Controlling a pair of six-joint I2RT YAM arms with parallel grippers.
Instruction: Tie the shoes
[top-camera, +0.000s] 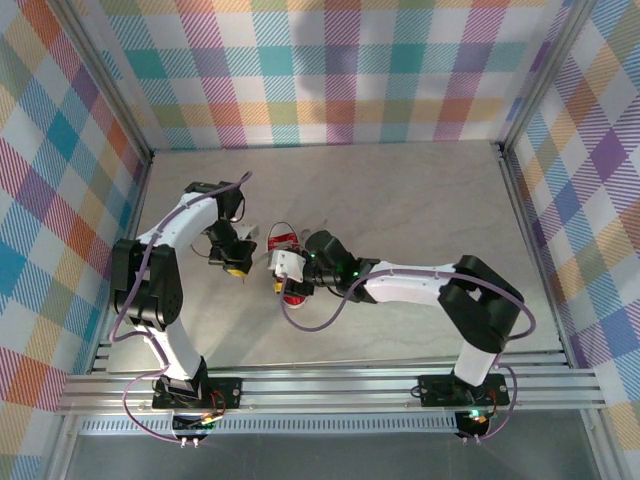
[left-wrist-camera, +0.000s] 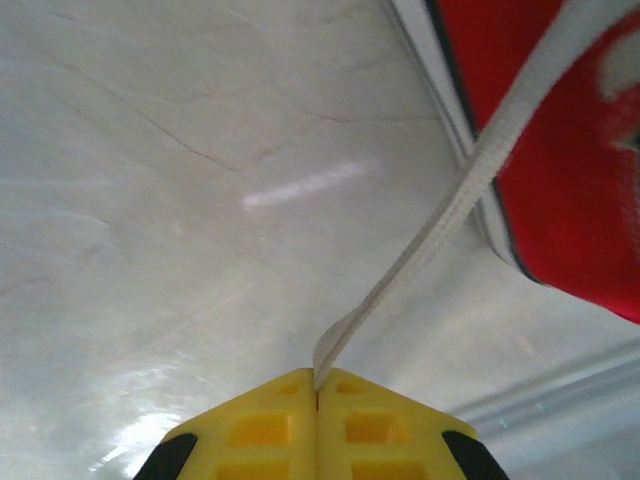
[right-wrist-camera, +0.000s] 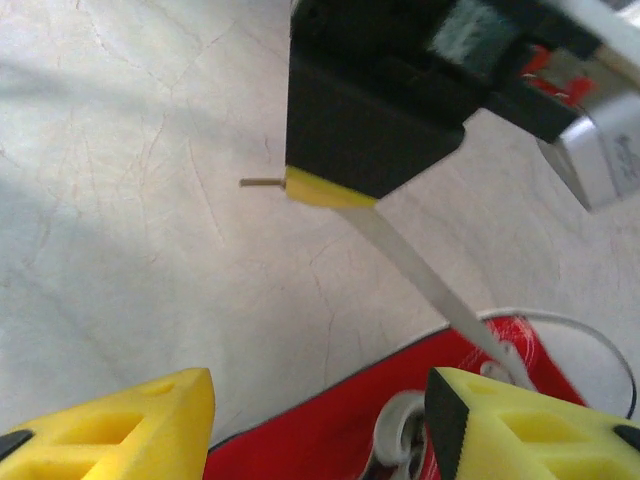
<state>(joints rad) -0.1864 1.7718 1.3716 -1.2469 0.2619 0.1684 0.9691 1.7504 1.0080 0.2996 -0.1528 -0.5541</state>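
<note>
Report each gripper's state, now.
Left gripper: shut on the lace, taut from the sneaker.
Right gripper: jaws apart, gripping nothing, above the sneaker.

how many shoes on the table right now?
1. A single red sneaker at mid-table, partly under the open right gripper; the left gripper pinches its lace.

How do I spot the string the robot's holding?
In the middle of the marble table sits a red sneaker. A flat whitish lace runs tight from it into the shut yellow left tool. It's thin and pale; the sneaker is red.
</note>
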